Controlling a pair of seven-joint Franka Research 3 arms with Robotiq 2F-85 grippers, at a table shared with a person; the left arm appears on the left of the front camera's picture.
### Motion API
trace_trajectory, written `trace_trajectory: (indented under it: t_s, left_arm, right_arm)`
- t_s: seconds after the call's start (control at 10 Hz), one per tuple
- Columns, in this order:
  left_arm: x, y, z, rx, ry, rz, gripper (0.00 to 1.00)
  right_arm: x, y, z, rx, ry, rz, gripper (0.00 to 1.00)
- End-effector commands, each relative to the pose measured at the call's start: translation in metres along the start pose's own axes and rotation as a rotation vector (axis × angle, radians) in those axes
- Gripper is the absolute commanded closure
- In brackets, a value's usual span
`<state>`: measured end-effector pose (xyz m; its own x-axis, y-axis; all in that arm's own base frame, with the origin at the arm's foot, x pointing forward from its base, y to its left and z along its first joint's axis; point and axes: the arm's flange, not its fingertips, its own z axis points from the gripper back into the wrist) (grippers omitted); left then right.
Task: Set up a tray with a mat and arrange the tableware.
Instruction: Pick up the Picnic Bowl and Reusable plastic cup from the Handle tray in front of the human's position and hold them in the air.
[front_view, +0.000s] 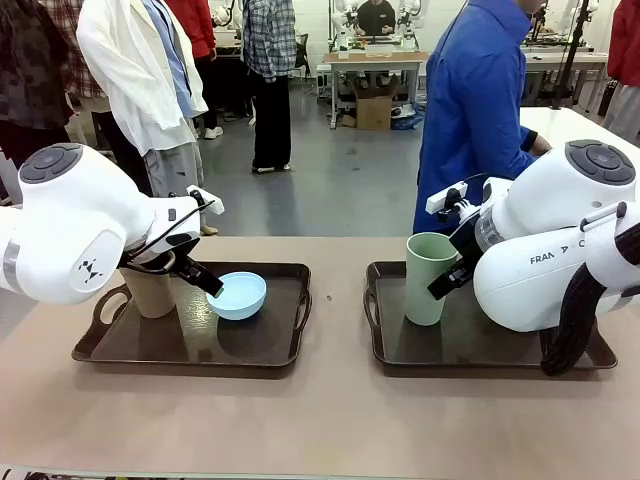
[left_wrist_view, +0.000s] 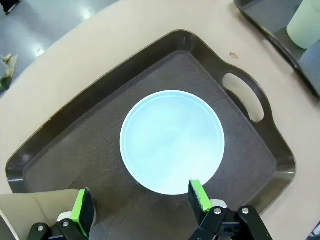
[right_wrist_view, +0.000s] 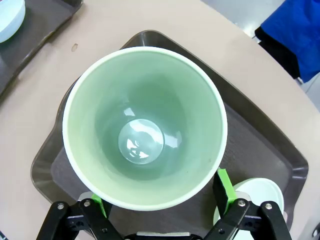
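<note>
On the left tray (front_view: 280, 350) stand a tan cup (front_view: 150, 292) and a light blue bowl (front_view: 238, 295). My left gripper (front_view: 200, 277) hangs open just above the tray, between the cup and the bowl. In the left wrist view its green pads (left_wrist_view: 199, 195) are beside the cup and at the near rim of the bowl (left_wrist_view: 171, 141). On the right tray (front_view: 400, 352) stands a pale green cup (front_view: 430, 278). My right gripper (right_wrist_view: 159, 200) is open, a finger either side of the cup (right_wrist_view: 145, 132). A pale bowl (right_wrist_view: 257, 192) lies beside it.
A person in a blue jacket (front_view: 475, 100) stands at the table's far side behind the right tray. Bare tan table (front_view: 335, 400) lies between and in front of the trays. More people stand farther back on the left.
</note>
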<state>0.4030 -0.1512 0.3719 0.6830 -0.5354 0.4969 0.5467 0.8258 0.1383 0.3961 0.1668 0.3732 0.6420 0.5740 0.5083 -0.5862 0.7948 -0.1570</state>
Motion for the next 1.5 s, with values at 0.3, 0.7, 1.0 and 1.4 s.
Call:
trace_trajectory:
  t_s: [0.3,0.7,1.0,1.4]
  left_arm:
    - [0.000,0.000,0.000,0.000,0.000,0.001,0.00]
    - [-0.014,-0.014,0.038,0.017,0.084,-0.084,0.00]
    - [-0.030,-0.036,0.082,-0.048,0.221,-0.131,0.00]
    - [-0.014,-0.014,0.146,-0.040,0.104,0.384,0.00]
  right_arm:
    - [0.000,0.000,0.000,0.000,-0.001,0.000,0.00]
    - [-0.006,0.002,0.034,-0.054,0.140,-0.120,0.00]
    - [-0.037,0.015,0.103,-0.095,0.267,-0.229,0.00]
    - [-0.064,0.013,0.143,-0.057,0.185,-0.263,0.00]
